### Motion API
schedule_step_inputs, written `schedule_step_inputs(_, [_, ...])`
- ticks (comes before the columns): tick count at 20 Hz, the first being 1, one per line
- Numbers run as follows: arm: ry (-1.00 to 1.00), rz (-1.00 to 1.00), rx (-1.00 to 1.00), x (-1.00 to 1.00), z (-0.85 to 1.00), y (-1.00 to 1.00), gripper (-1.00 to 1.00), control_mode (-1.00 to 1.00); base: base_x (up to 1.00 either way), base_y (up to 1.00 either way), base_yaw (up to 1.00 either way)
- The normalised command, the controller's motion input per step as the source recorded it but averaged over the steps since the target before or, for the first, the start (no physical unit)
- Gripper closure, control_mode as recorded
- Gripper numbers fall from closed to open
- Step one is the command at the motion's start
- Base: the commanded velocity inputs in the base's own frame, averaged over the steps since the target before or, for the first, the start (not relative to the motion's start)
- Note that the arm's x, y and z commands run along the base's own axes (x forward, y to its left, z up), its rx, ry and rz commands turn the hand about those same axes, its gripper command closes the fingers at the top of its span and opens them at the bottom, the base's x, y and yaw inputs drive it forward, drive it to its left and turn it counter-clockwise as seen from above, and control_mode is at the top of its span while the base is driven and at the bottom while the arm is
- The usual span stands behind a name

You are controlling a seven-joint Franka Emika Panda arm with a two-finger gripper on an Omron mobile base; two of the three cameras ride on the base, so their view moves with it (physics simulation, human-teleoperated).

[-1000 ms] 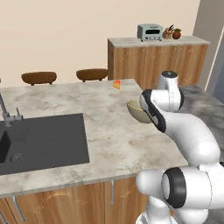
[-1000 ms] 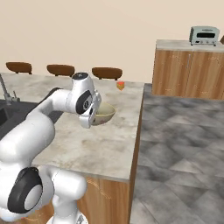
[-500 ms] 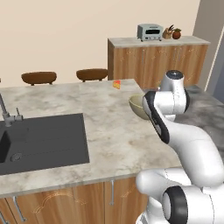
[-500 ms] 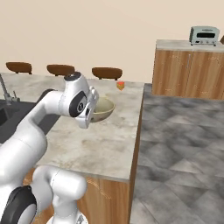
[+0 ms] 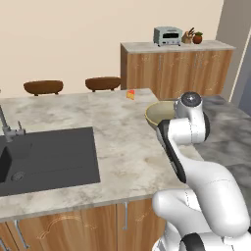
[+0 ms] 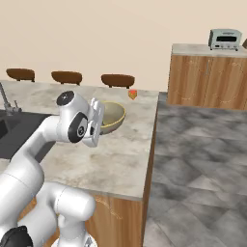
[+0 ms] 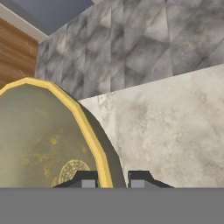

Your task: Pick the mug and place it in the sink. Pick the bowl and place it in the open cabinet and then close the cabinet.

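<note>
Gripper (image 7: 107, 181) is clamped on the rim of the bowl (image 7: 39, 140): in the hand view one fingertip (image 7: 85, 180) sits inside the yellow-edged wall, the other outside it, rim pinched between them. Bowl (image 6: 110, 116) reads as lifted off the counter (image 6: 120, 154) near the island's right end, tilted a bit, held out in front of the wrist; from the left base view the bowl (image 5: 159, 113) is partly hidden behind the arm's upper link. Olive inside, darker grey outside, yellowish lip. Sink (image 5: 46, 154) is well apart on the left of the island, dark basin, faucet (image 5: 7, 125) at its back-left edge. Small orange-yellow item (image 6: 132, 94) sits on the counter's far edge, just beyond the bowl. Three brown stools (image 6: 117, 79) line the far side of the island. Toaster oven (image 5: 167, 35) sits on the separate wooden side counter (image 5: 176, 66) at the back, small items beside it too blurred to name. Grey stone floor (image 6: 202, 144) to the right of the island.
</note>
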Motion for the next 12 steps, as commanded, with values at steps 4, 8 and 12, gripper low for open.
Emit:
schedule_step_inputs(4, [0.0,0.0,0.0,0.0,0.0,0.0,1.0,1.0,0.0,-0.04,-0.58])
schedule_step_inputs(8, [0.0,0.0,0.0,0.0,0.0,0.0,1.0,1.0,0.0,0.0,-0.99])
schedule_step_inputs(12, [0.0,0.0,0.0,0.0,0.0,0.0,1.0,1.0,0.0,0.0,-1.0])
